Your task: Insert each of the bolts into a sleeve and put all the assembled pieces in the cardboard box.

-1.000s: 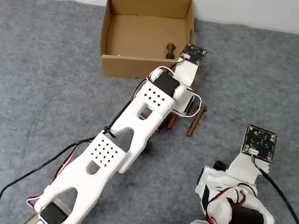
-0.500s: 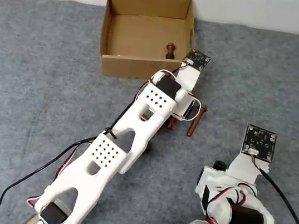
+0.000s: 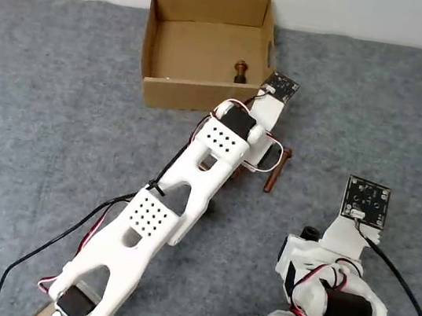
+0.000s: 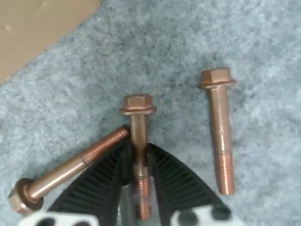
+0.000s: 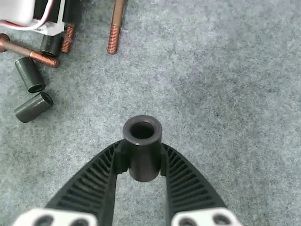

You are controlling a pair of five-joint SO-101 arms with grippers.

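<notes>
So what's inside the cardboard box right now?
One copper bolt stands near the right wall of the cardboard box in the high view, its lower end dark. The near wall hides the floor strip behind it.

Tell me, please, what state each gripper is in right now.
Left gripper: closed on a bolt.
Right gripper: closed on a sleeve.

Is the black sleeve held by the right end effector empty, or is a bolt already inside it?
Empty. The black cylindrical metal sleeve shows an open, dark bore, with nothing inside it.
</notes>
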